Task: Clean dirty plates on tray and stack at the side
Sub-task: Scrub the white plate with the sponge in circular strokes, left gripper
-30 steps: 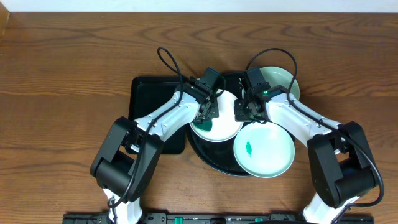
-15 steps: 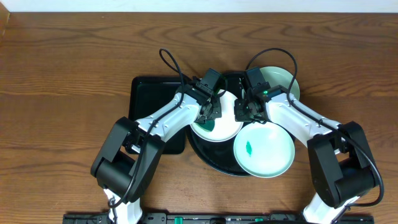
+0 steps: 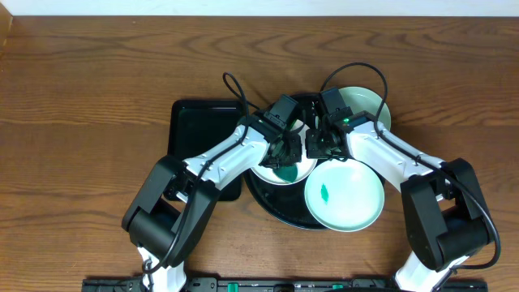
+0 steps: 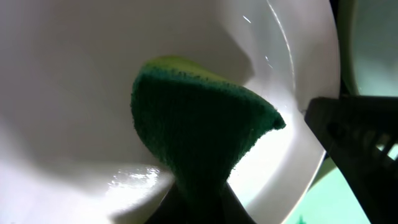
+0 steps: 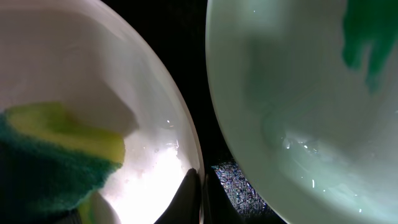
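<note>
In the overhead view the round black tray (image 3: 272, 207) carries a white plate (image 3: 268, 172) and a mint plate (image 3: 344, 195) with a green smear in its middle. A second mint plate (image 3: 369, 105) lies at the tray's far right edge. My left gripper (image 3: 284, 154) (image 4: 199, 193) is shut on a green-and-yellow sponge (image 4: 199, 124), which presses into the white plate (image 4: 74, 81). My right gripper (image 3: 316, 148) (image 5: 200, 193) is shut on the white plate's rim (image 5: 180, 137), one finger inside and one outside. The right wrist view also shows the sponge (image 5: 50, 155) and the smeared mint plate (image 5: 292, 93).
A rectangular black tray (image 3: 195, 130) lies left of the round tray, partly under my left arm. Both arms meet over the tray's middle, their cables looping above. Bare wooden table (image 3: 81, 122) lies all around.
My left gripper has slid right across the white plate with the sponge. The right gripper and the plates have not moved.
</note>
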